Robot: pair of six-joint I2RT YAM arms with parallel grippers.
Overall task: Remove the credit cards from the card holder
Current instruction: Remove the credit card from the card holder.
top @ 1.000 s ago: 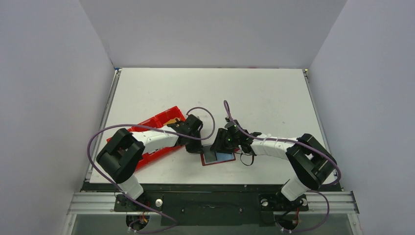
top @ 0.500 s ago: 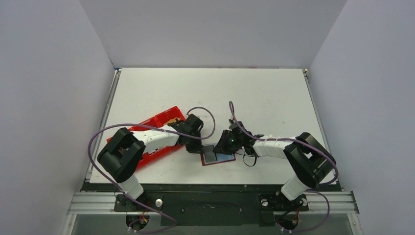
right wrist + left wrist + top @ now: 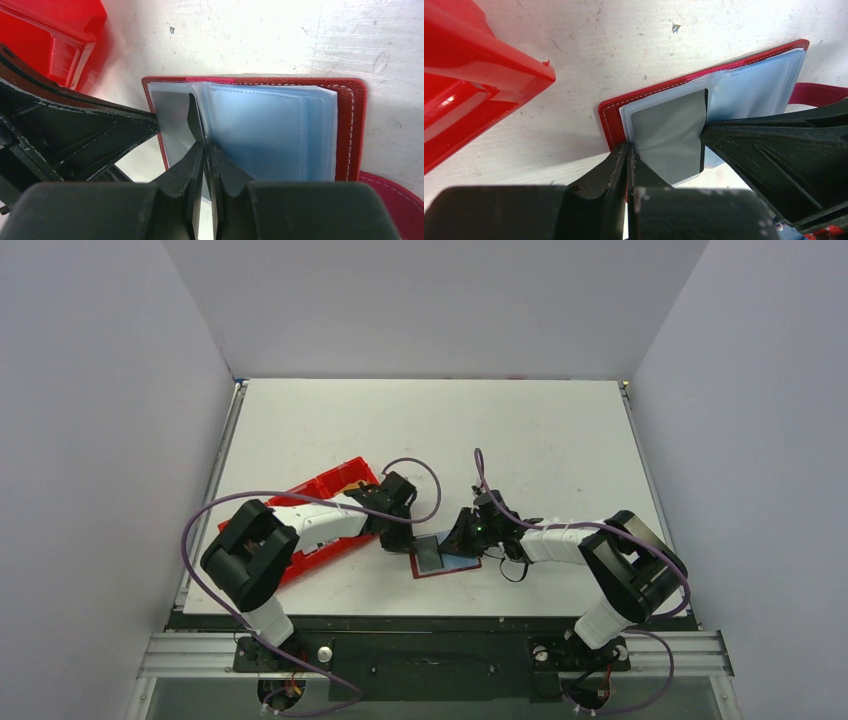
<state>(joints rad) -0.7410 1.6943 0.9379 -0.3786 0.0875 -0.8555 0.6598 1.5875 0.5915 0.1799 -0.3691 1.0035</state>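
The dark-red card holder (image 3: 447, 566) lies open near the table's front edge, its grey-blue pockets (image 3: 270, 135) facing up. My left gripper (image 3: 407, 540) is shut on the holder's left edge, pinching the red cover and pocket rim (image 3: 629, 149). My right gripper (image 3: 456, 539) is shut on the dark edge of a thin card (image 3: 205, 146) at the fold. That card looks grey here (image 3: 671, 135) and stands tilted out of the left-hand pocket. The red strap tab (image 3: 819, 94) sticks out on the right. No gold-tan face shows.
The bright-red plastic tray (image 3: 320, 512) lies just left of the holder, under the left arm, and shows in both wrist views (image 3: 474, 75) (image 3: 55, 30). The two grippers' fingers nearly touch over the holder. White tabletop (image 3: 520, 430) stretches behind.
My right gripper has shifted a little right and down toward the holder. The left gripper has barely moved.
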